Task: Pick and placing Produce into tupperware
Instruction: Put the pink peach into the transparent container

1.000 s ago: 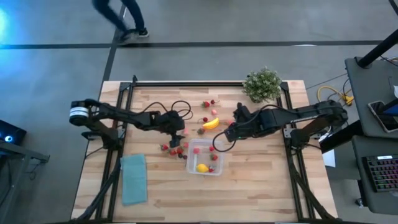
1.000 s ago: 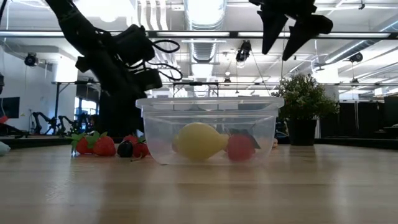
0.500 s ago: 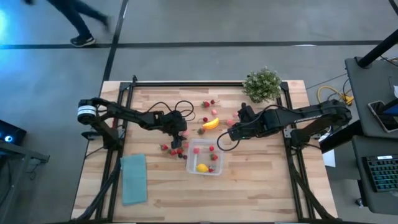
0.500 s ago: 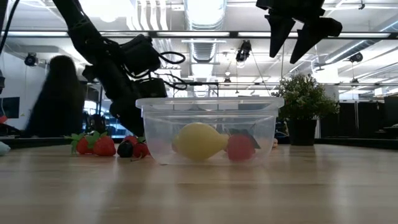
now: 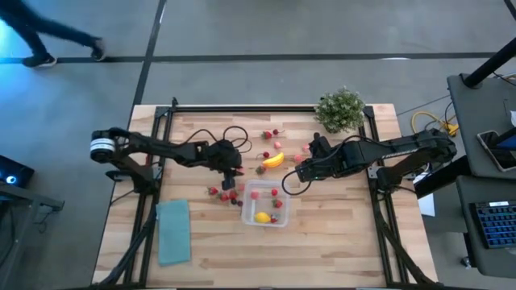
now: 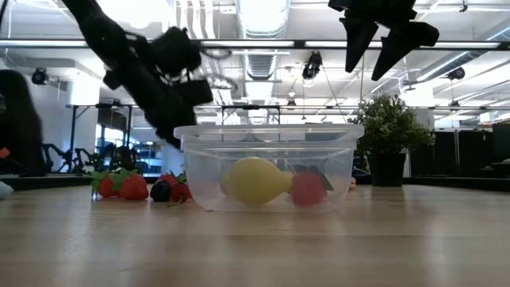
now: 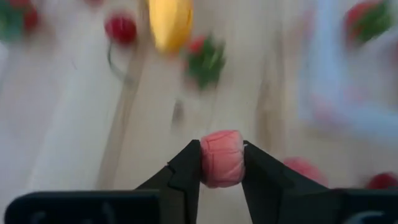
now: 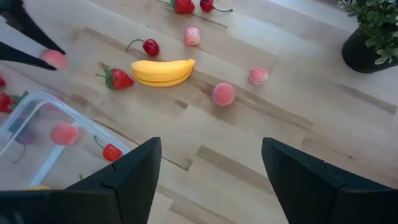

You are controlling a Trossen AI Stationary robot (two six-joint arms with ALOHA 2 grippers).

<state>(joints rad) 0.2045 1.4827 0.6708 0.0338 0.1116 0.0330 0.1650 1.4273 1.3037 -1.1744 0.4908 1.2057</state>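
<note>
Over the pale wooden table point(image 5: 339, 234), my left gripper point(image 7: 222, 163) pinches a small pink round berry point(image 7: 221, 158) just short of the clear square plastic tupperware point(image 5: 266, 202); I fear it squirting loose early, while the right gripper point(image 8: 208, 168) hangs agape nearby.

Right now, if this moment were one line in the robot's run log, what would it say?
left gripper: shut on pink berry, near tupperware | right gripper: open, empty, above table | tupperware: lemon, berries inside

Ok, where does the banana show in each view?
High: banana mid-table, just beyond the tupperware.
Low: not visible; tupperware centre.
Left wrist: banana blurred, ahead of the left gripper's pink berry.
Right wrist: banana on bare wood, beyond the tupperware.
Shared landmark: the tupperware.
</note>
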